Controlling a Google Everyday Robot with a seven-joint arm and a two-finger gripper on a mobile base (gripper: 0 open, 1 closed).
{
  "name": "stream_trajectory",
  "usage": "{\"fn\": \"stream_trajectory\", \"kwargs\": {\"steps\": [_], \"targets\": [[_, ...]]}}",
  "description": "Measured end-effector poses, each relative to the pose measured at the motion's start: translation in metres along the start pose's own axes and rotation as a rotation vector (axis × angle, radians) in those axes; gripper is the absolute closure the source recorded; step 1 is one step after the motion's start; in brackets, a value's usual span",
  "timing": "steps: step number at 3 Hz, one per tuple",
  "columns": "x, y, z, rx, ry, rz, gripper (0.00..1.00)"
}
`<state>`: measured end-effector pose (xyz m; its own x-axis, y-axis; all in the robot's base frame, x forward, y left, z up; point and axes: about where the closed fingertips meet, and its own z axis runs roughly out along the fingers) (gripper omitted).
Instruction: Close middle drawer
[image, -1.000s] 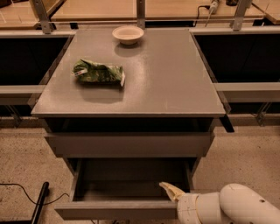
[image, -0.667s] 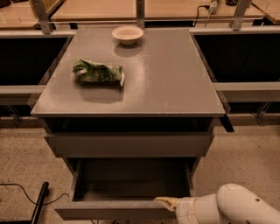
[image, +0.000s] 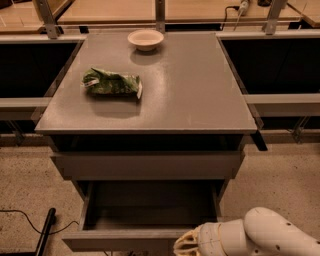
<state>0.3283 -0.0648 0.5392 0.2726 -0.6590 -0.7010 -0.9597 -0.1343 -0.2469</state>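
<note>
Middle drawer (image: 120, 240) stands open, one gripper (image: 187, 245) at its front panel.

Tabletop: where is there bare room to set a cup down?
The tabletop is bare right of the bowl and bag, and along its front edge. The open middle drawer looks empty, but the gripper crowds its front panel.

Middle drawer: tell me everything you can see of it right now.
The middle drawer stands pulled well out, below another grey drawer front. It is grey, wide and shallow, with a plain flat front panel, no handle, and a dark box interior in which nothing shows. It sits level. The gripper is at the right part of its front panel, apparently against it, though contact cannot be confirmed. The picture's bottom edge cuts off the panel's lower part.
</note>
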Motion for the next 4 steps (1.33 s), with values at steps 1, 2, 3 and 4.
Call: {"fn": "stream_trajectory", "kwargs": {"steps": [1, 2, 3, 4], "targets": [[0.017, 0.003, 0.048, -0.025, -0.043, 0.038, 0.98], [0.034, -0.005, 0.083, -0.009, -0.025, 0.077, 1.0], [0.044, -0.008, 0.099, 0.013, 0.004, 0.102, 1.0], [0.052, -0.01, 0.109, 0.039, 0.047, 0.133, 1.0]]}}
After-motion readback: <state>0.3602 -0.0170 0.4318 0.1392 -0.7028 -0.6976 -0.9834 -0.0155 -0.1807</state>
